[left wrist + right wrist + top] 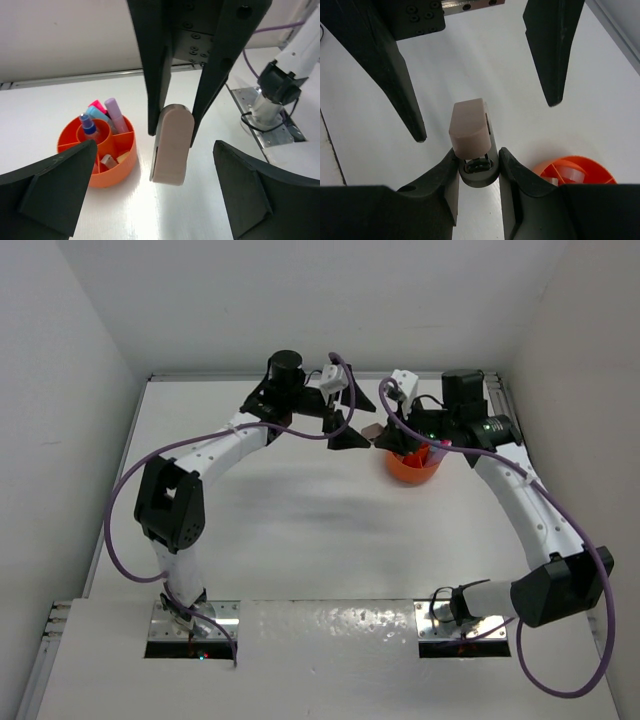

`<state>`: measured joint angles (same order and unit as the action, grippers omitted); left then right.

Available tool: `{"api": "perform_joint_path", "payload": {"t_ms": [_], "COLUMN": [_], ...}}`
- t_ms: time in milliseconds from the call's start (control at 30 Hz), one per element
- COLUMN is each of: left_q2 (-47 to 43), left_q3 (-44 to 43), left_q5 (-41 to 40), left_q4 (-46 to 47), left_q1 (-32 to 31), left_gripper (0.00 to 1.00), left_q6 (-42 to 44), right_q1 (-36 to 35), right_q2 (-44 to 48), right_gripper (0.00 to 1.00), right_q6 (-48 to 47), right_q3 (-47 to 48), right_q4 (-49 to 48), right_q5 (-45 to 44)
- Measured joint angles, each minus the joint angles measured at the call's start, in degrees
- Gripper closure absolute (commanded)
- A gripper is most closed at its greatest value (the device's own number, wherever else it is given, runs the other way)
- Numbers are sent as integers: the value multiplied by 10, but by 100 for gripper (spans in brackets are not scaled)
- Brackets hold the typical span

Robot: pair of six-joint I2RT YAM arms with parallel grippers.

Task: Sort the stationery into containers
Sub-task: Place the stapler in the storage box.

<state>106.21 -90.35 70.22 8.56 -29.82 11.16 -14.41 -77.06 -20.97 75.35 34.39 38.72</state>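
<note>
Top: saw left gripper (pixel 345 433) spread wide, empty; pale pink block (pixel 369 432) pinched in right gripper (pixel 385 436), just beside left jaws; orange tub (pixel 413 470) beside right jaws. Left wrist: found block (pixel 171 145) untouched between wide fingers (pixel 60 185); tub (pixel 120 167) left of jaws. Right wrist: noted narrow grip on block's dark base.

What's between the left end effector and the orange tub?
A pinkish block, clamped by the right end effector; the top view shows it.
</note>
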Motion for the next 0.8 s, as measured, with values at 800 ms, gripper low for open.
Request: {"api": "perform_joint_path", "payload": {"t_ms": [800], "left_q2": [-24], "left_q3": [50], "left_q5": [-262], "left_q4": [31], "left_q1": [78], "left_gripper": [0], "left_q6": [-85], "right_q1": [115], "right_q2": [-224], "right_gripper": [100], "right_q6": [18], "right_q3": [171], "right_q4": [-25], "right_q5": [-318]}}
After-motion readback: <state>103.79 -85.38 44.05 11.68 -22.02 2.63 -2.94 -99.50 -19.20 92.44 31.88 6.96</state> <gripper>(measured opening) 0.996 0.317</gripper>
